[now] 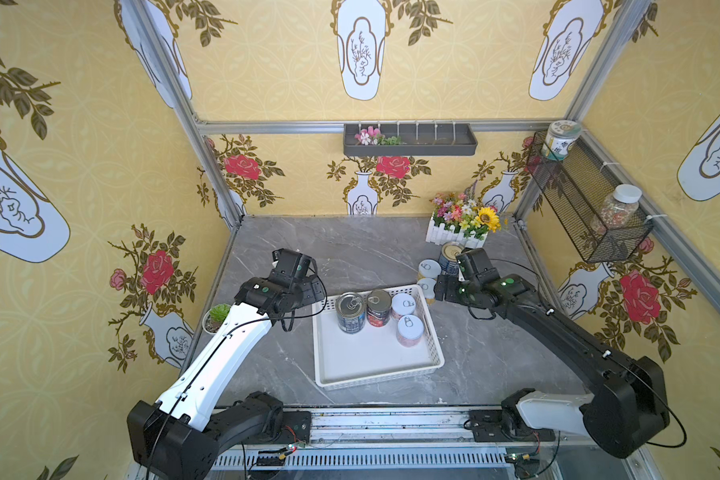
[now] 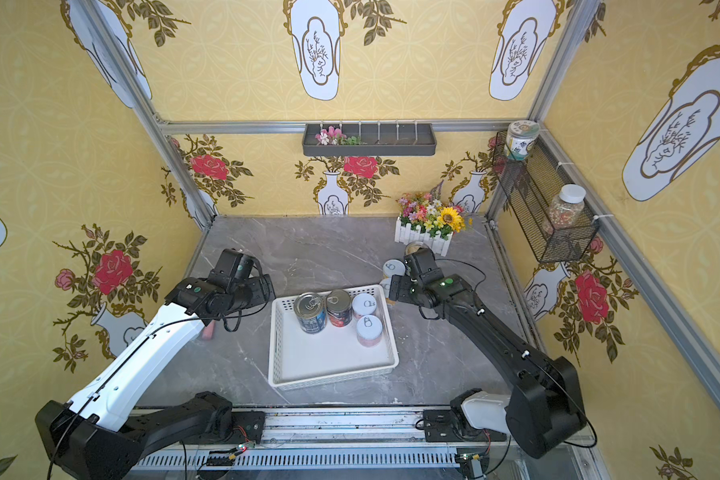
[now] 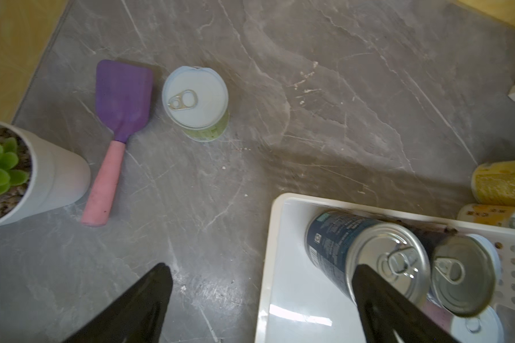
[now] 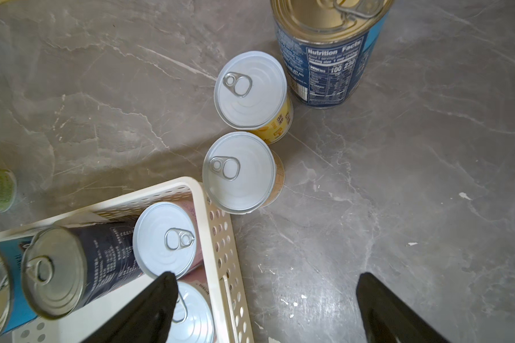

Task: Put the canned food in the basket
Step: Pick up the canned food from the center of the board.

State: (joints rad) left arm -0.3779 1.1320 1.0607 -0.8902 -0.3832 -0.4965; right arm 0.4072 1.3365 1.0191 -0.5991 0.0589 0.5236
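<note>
The white perforated basket (image 1: 377,377) sits mid-table. Inside it stand two tall cans, dark blue (image 1: 351,313) and red (image 1: 378,308), and two short white-lidded pink cans (image 1: 410,330). Outside its far right corner stand two short yellow-labelled cans (image 4: 250,89) (image 4: 238,172) and a tall blue can (image 4: 330,56). A short green-labelled can (image 3: 195,102) stands left of the basket, hidden by the left arm in both top views. My left gripper (image 3: 262,273) hangs open over the basket's far left corner. My right gripper (image 4: 265,277) hangs open astride the basket's right wall (image 4: 217,237). Neither holds anything.
A purple and pink spatula (image 3: 118,133) and a potted succulent (image 1: 217,316) lie by the left wall. A flower box (image 1: 460,226) stands at the back right. A dark wall tray (image 1: 410,140) and a black wire basket (image 1: 587,203) holding jars hang on the walls.
</note>
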